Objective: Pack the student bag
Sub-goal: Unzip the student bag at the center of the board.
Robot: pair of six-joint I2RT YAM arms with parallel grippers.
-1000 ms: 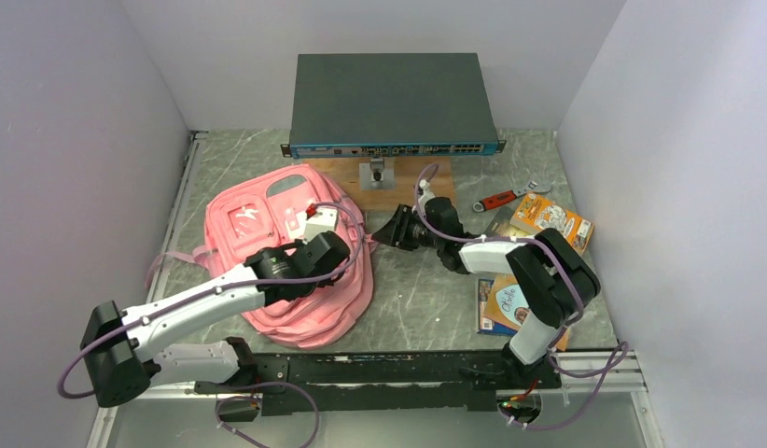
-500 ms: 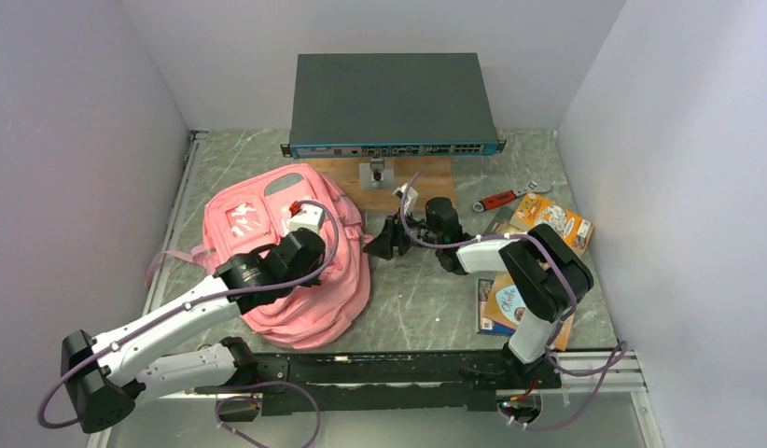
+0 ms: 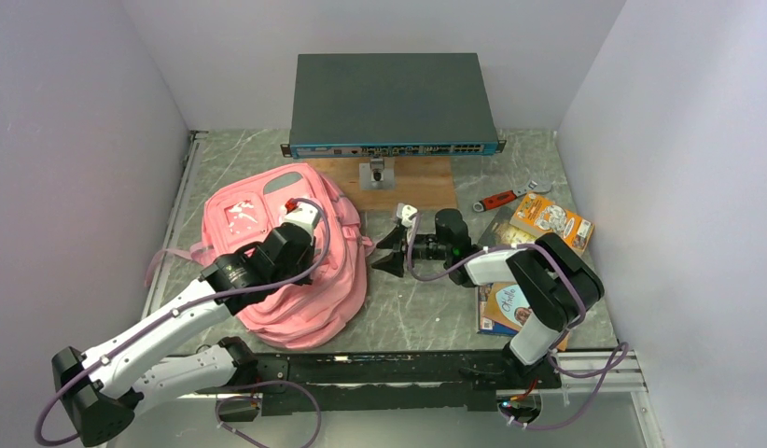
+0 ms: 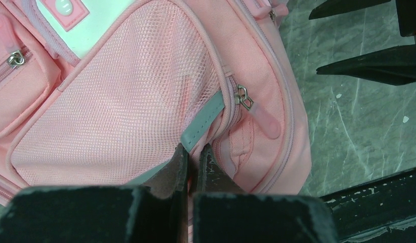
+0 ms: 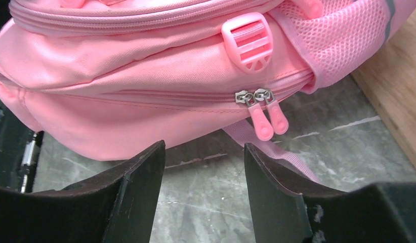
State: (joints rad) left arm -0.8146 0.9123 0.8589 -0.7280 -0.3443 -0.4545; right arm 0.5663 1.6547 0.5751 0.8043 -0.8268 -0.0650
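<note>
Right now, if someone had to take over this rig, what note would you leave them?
Left gripper: shut, pinching the backpack at the edge of its mesh pocket.
Right gripper: open, empty, aimed at the bag's side, short of the two zip pulls.
The backpack lies on the table, left of centre. That zip looks closed, with the pulls side by side.
Books lie at the table's right side, outside the bag.
Done: bag gripped. Left: open the zip, load the books, close it.
</note>
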